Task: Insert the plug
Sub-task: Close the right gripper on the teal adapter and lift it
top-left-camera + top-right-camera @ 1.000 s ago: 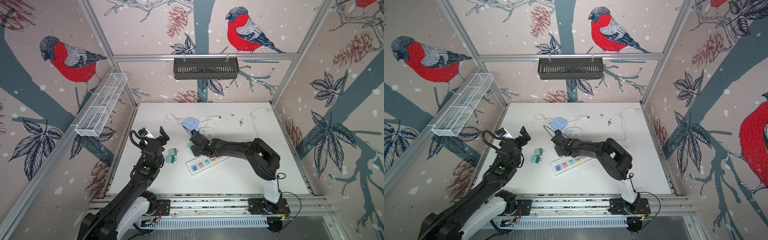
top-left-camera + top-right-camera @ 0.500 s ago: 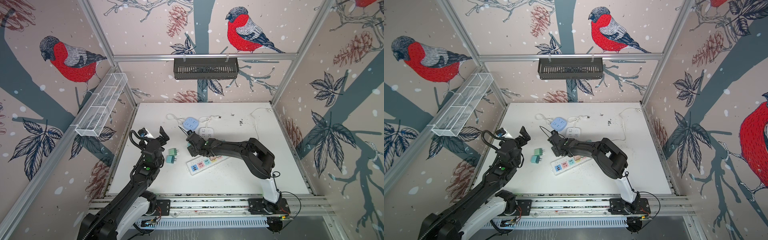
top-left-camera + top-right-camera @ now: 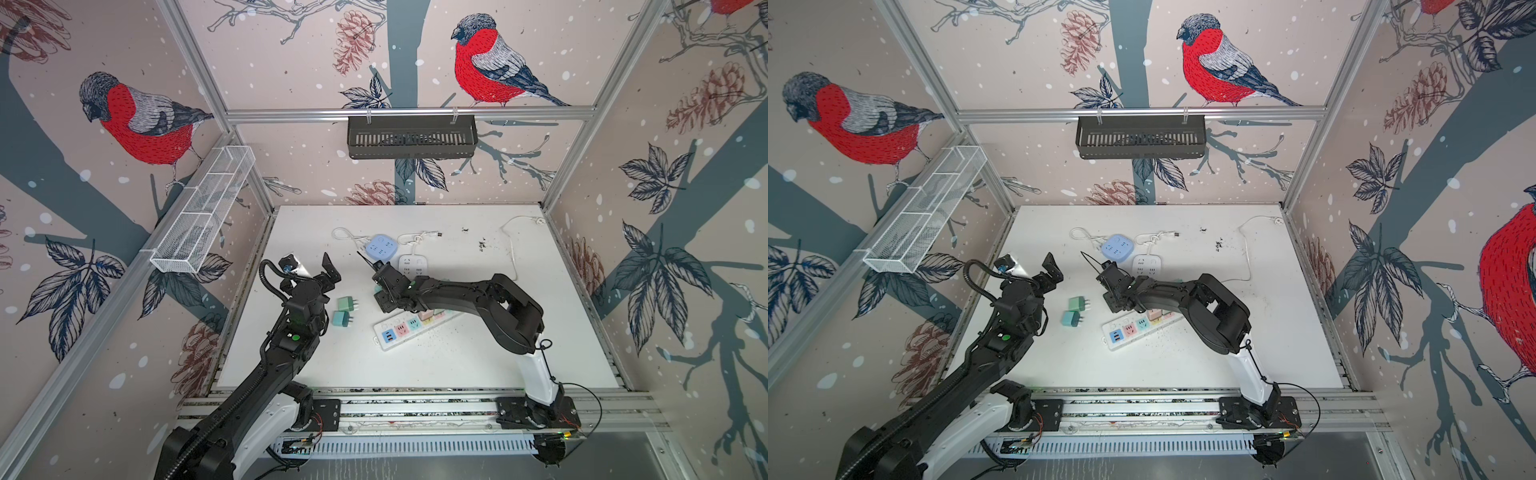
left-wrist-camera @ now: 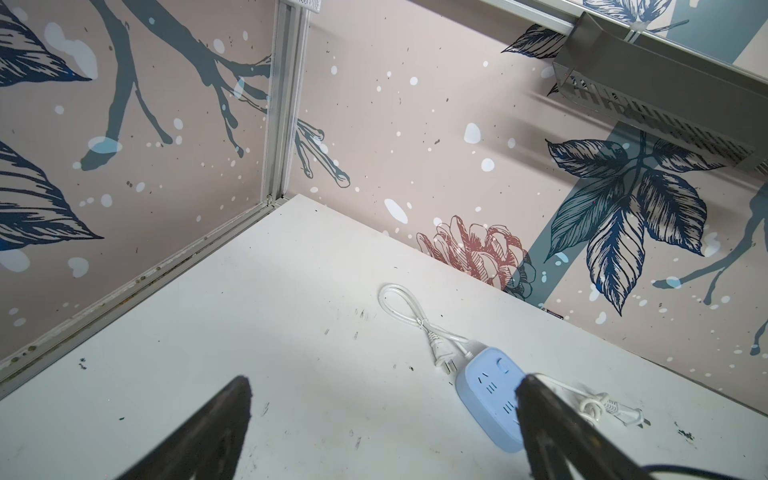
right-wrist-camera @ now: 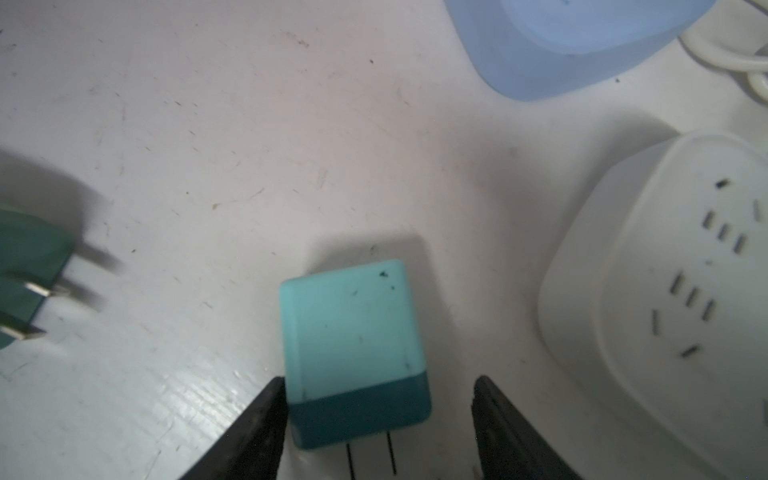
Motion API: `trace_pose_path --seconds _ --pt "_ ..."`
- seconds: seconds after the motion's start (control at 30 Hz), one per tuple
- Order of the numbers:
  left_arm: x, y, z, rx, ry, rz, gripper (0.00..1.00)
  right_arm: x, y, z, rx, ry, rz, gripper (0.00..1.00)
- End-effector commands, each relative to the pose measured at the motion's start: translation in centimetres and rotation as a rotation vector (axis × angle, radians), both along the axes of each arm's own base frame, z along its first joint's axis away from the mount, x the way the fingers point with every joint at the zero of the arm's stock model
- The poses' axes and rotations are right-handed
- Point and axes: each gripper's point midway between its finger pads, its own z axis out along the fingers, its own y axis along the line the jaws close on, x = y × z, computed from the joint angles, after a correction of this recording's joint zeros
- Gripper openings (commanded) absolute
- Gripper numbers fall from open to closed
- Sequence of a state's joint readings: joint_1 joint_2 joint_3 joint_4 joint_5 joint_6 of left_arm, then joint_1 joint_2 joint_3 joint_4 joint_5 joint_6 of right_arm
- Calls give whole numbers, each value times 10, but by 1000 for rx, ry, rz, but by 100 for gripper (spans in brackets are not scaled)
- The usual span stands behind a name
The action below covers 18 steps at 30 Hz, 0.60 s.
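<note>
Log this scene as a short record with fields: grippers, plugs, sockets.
left gripper: open, empty
right gripper: open, fingers astride teal plug, not yet clamped
teal plug: lying flat on white table
spare plugs: far spare plug, near spare plug, loose beside left arm
sockets: colourful power strip, blue socket cube, white socket cube

The black left gripper [image 4: 384, 379] is seen spread wide over a white tabletop [image 4: 249, 311]. A rounded pale-blue plastic socket block [image 4: 486, 395] is found at its one o'clock.
</note>
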<state>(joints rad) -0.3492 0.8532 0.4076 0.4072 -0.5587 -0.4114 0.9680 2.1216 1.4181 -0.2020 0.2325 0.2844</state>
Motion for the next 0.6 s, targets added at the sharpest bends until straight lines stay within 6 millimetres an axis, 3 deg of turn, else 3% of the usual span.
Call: trace_pose_path --seconds 0.0,0.33,0.57 --pt "0 6 3 -9 -8 37 99 -1 2 -7 6 15 17 68" --pt "-3 9 3 -11 -12 53 98 1 4 -22 -23 37 27 61" --pt "-2 3 5 -12 -36 9 98 -3 4 -19 -38 30 26 54"
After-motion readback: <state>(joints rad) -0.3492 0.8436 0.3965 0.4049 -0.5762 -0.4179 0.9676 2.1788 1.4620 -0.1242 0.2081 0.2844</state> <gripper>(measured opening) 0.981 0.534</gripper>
